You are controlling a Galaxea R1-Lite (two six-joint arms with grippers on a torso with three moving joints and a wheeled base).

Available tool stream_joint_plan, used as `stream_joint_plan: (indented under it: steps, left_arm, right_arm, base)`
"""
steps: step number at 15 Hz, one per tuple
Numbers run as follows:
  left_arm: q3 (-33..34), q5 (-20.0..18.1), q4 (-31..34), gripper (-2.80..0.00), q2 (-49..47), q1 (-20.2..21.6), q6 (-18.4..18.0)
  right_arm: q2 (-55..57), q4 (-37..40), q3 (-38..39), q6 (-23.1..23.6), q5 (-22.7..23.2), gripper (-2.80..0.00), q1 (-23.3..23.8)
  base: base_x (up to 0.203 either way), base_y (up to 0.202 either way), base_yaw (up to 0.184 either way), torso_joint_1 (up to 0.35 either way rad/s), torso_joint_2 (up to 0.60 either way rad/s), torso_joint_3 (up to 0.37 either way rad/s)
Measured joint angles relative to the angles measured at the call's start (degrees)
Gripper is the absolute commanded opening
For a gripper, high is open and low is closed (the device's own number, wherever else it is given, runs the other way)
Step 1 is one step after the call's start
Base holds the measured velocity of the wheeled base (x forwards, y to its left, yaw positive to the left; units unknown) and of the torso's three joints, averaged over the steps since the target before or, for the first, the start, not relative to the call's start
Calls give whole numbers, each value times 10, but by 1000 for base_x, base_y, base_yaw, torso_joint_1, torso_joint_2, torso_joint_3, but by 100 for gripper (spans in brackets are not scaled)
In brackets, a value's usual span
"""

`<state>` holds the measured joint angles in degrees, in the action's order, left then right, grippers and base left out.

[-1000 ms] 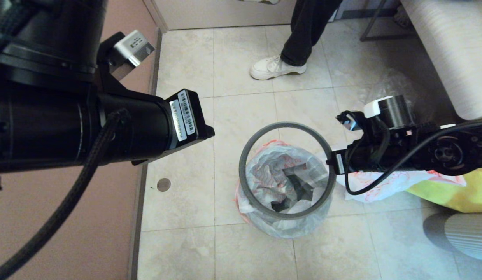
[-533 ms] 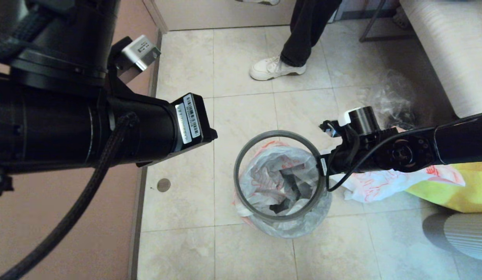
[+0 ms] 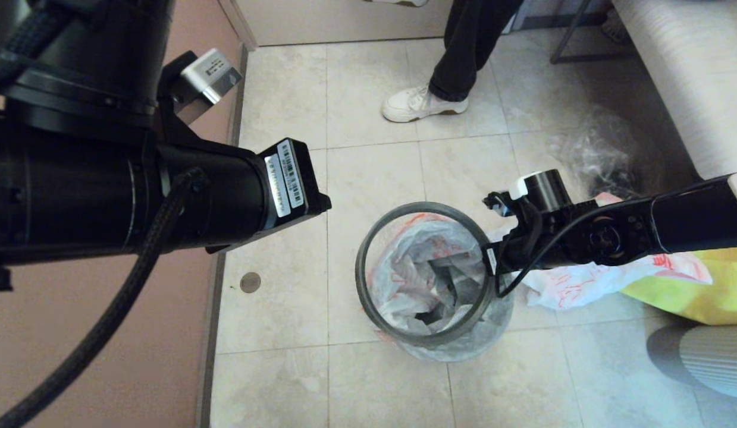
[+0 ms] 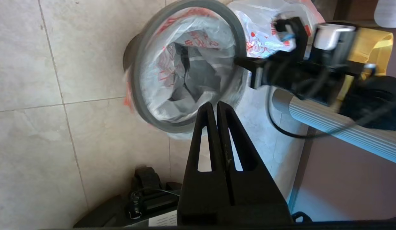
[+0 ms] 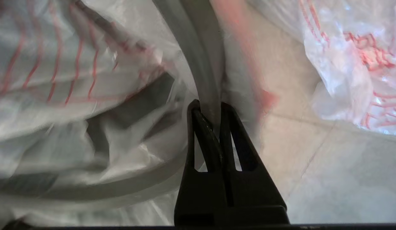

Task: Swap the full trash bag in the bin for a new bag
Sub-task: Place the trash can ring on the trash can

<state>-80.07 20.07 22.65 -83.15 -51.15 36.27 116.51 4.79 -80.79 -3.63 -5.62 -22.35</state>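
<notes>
The dark grey ring rim (image 3: 368,249) is clamped by the right gripper (image 5: 210,110) above the round pale grey plastic bin (image 3: 463,348), which holds the translucent red-printed new bag (image 3: 427,267). The white red-printed full trash bag (image 3: 576,282) lies on the floor to the right. The left gripper (image 4: 216,107) is held closed and empty, raised at the left.

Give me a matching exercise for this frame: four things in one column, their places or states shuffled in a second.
Things:
1. ring rim
2. full trash bag
3. new bag
4. left gripper

States:
A. on the floor beside the bin
B. shut, holding nothing, raised off the floor
C. clamped by the right gripper
D. lining the bin

Pairs: 1-C, 2-A, 3-D, 4-B
</notes>
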Motion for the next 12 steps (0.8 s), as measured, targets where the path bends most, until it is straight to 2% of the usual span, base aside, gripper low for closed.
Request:
stream_joint_plan:
  steps: [5,12]
  left_arm:
    - [0,0,0,-280,0,-1,0]
    - [0,0,0,-280,0,0,0]
  right_arm:
    - [-30,21,11,1,-6,-280,-1]
    - [-5,19,22,7,-33,-280,-2]
  base:
    - [0,0,0,0,0,0]
    - [0,0,0,0,0,0]
